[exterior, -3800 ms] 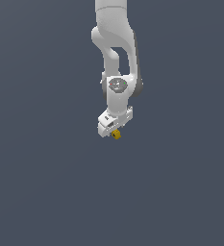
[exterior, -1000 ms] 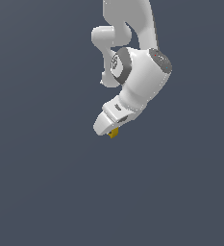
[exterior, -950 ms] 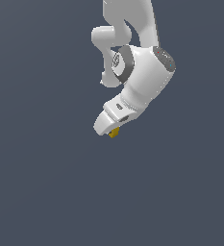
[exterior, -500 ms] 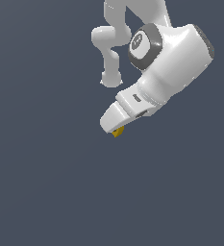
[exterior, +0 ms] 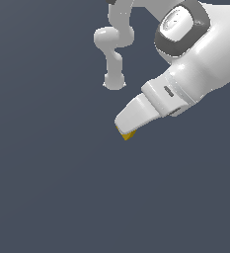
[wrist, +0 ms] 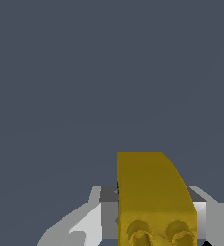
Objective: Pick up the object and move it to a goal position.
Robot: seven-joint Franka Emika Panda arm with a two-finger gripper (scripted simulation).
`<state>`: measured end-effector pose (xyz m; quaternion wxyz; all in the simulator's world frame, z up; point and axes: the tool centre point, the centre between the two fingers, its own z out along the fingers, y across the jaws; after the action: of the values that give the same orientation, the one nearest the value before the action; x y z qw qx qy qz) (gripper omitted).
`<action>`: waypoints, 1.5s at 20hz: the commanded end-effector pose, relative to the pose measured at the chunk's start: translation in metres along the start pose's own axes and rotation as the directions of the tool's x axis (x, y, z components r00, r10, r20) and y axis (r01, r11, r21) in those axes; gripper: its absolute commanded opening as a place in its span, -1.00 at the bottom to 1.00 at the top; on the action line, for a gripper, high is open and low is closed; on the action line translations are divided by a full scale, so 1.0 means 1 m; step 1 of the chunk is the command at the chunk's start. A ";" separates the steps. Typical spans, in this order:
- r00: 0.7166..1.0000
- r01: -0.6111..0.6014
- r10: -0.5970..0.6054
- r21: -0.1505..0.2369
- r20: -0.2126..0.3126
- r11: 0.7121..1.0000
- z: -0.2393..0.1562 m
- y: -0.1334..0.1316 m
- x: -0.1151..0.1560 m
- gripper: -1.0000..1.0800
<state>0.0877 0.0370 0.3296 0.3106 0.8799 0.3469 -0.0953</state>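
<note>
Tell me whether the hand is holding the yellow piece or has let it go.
Holding it. The yellow piece sits clamped between the hand's fingers in the wrist view, and pokes from the hand's tip in the exterior view.

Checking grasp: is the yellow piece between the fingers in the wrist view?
Yes, the yellow piece sits between the gripper fingers, one grey-white finger flanking each side.

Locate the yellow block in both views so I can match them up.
Exterior view: the yellow block peeks out as a small sliver at the tip of the white gripper, just below the picture's middle.
Wrist view: the yellow block fills the lower middle, large, with the gripper fingers on either side of it.
Shared landmark: the white gripper around the block.
</note>
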 end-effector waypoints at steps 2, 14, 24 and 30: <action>1.000 0.006 -0.005 -0.027 0.020 1.000 -0.015 0.009 0.005 -1.00; 0.997 0.027 -0.020 -0.096 0.072 0.995 -0.055 0.030 0.020 -1.00; 0.995 0.039 -0.027 -0.128 0.096 0.991 -0.073 0.039 0.029 -1.00; 0.994 0.042 -0.028 -0.135 0.101 0.990 -0.077 0.041 0.031 -1.00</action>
<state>0.1340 0.0775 0.3965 0.3842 0.8449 0.3523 -0.1203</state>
